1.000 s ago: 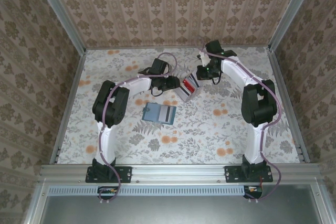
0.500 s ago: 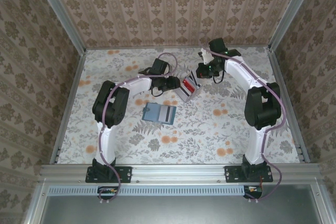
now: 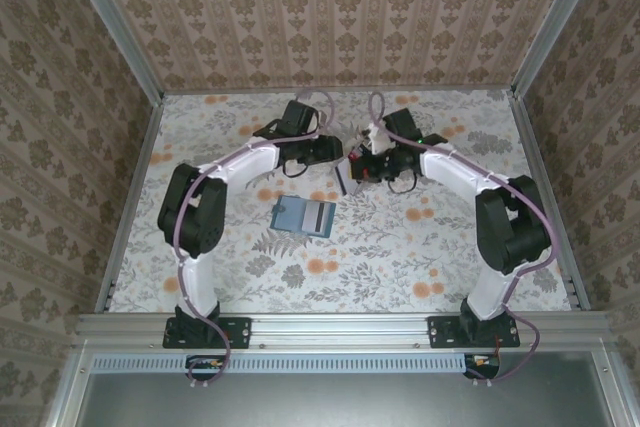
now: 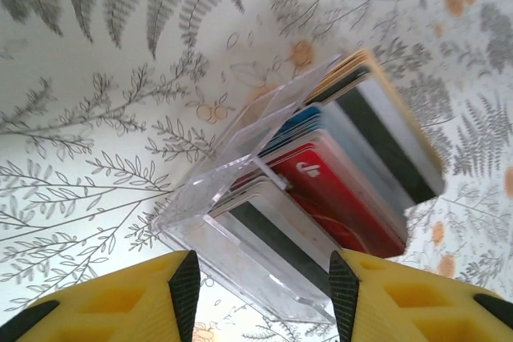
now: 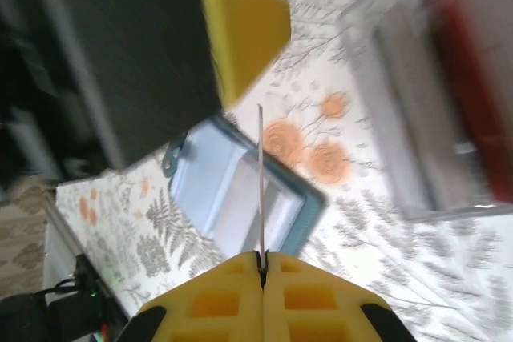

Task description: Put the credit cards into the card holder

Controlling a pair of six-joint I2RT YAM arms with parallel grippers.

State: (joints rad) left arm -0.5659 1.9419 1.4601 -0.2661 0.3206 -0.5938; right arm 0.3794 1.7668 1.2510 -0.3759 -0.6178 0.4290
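White links (image 3: 198, 282), black joints (image 3: 190, 209) and black bases (image 3: 208, 329) bolted on the rail (image 3: 340, 328); a purplish cable (image 3: 229, 345) runs along each arm. Left gripper (image 4: 263, 266) and right gripper (image 5: 262, 255) have yellow fingers (image 4: 104, 306), seemingly black-lined.

A clear box (image 4: 224, 170) is on the table (image 3: 400, 257), in its far half, about midway between the left and right edges. The table cover is pale, with grey ferns and orange flowers. Brown patterned walls (image 3: 330, 17) close three sides. A metal rail (image 3: 340, 328) runs along the near edge.

Beige damask walls (image 3: 320, 17) on three sides; floral tablecloth (image 3: 400, 257), grey ferns, orange blooms; aluminium rail (image 3: 340, 325) nearside.
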